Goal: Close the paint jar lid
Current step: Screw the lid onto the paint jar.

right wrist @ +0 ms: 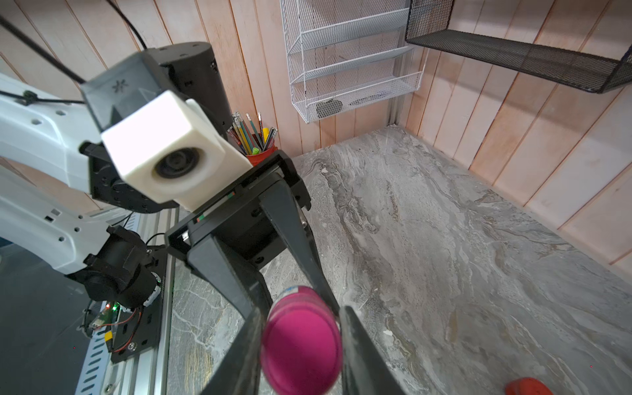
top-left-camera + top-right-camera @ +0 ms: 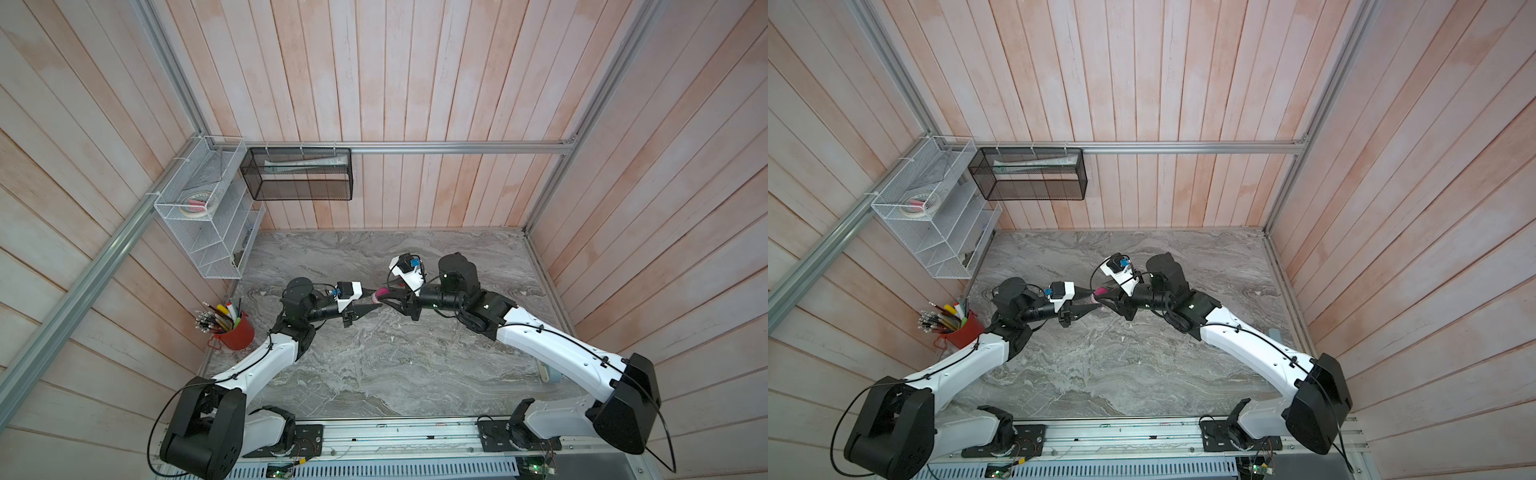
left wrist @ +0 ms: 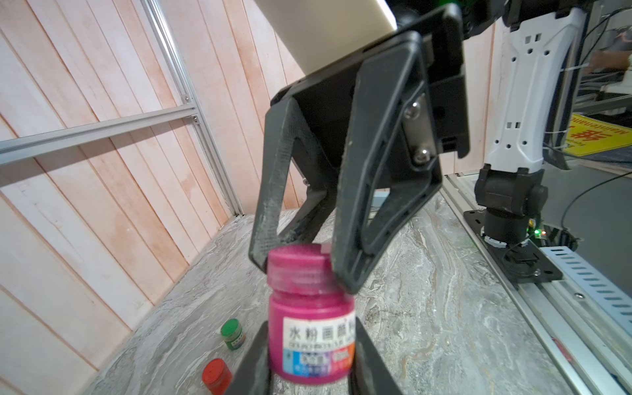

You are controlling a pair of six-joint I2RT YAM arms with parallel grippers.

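Near a green pot (image 3: 232,333), left gripper (image 2: 368,306) clamps jar (image 3: 309,328), right gripper (image 3: 306,270) its lid (image 1: 301,342)

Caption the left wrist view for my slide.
Left gripper holds the pink paint jar while the right gripper grips its lid.

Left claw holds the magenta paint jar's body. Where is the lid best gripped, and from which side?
Grip the magenta round plastic lid by its curved side wall, fingers on opposite sides, coming end-on along the axis of the labelled magenta paint jar, facing the left claw, which covers its body and leaves only the cap end free. The right claw sits so now.
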